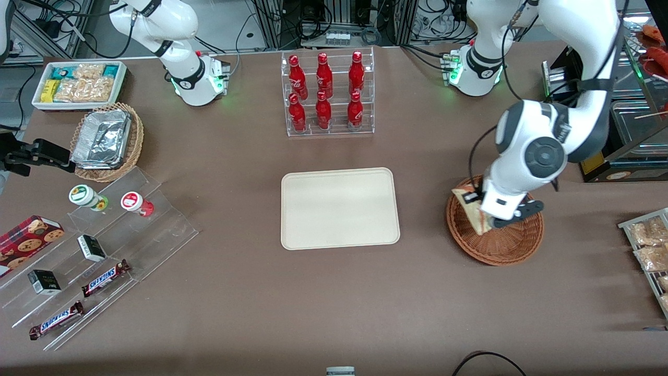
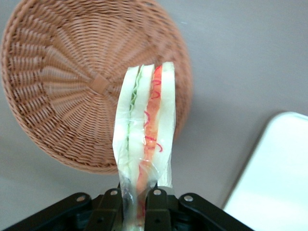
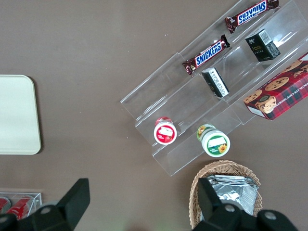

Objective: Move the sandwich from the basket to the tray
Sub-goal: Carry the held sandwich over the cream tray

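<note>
The sandwich [image 2: 147, 134], a wrapped pale wedge with an orange and a green filling stripe, hangs in the air over the basket [image 2: 72, 91], clear of the weave. My left gripper [image 2: 136, 207] is shut on the sandwich's end, a black finger [image 2: 161, 207] pressing each side. In the front view the gripper [image 1: 482, 209] and the sandwich [image 1: 471, 206] sit above the edge of the reddish-brown round basket [image 1: 496, 237] that faces the tray. The cream tray [image 1: 339, 208] lies flat at the table's middle, with a corner [image 2: 279, 178] showing in the wrist view.
A clear rack of red bottles [image 1: 327, 94] stands farther from the front camera than the tray. Toward the parked arm's end are a clear stepped stand [image 1: 99, 245] with snack bars and cups, and a lighter wicker basket [image 1: 136, 139] of foil trays. Bagged snacks [image 1: 649, 245] lie at the working arm's end.
</note>
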`<state>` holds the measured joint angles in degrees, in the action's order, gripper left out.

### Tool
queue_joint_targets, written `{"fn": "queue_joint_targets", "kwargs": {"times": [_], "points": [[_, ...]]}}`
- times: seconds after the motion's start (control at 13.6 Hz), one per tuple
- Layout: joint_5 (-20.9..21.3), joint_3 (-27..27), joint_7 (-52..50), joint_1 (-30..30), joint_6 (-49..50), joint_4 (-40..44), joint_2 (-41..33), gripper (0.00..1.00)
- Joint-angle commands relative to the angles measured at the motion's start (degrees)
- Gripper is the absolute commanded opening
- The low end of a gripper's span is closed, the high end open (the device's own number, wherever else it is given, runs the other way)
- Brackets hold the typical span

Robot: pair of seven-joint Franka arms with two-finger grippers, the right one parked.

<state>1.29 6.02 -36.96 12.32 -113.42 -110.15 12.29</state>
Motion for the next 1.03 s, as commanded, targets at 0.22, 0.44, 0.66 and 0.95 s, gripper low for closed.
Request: {"fn": "queue_joint_targets", "kwargs": {"times": [0.22, 0.44, 0.66, 0.95], "points": [[-0.1, -0.4, -0.5, 12.3, 2.9, 11.3, 8.4, 0.00], [-0.4, -0.4, -1.2, 18.0, 5.9, 20.2, 15.1, 0.00], [-3.2, -0.4, -1.6, 22.2, 5.8, 25.4, 19.9, 0.00], [-3.1, -0.4, -3.9, 26.8, 5.4, 31.1, 25.7, 0.00]]}}
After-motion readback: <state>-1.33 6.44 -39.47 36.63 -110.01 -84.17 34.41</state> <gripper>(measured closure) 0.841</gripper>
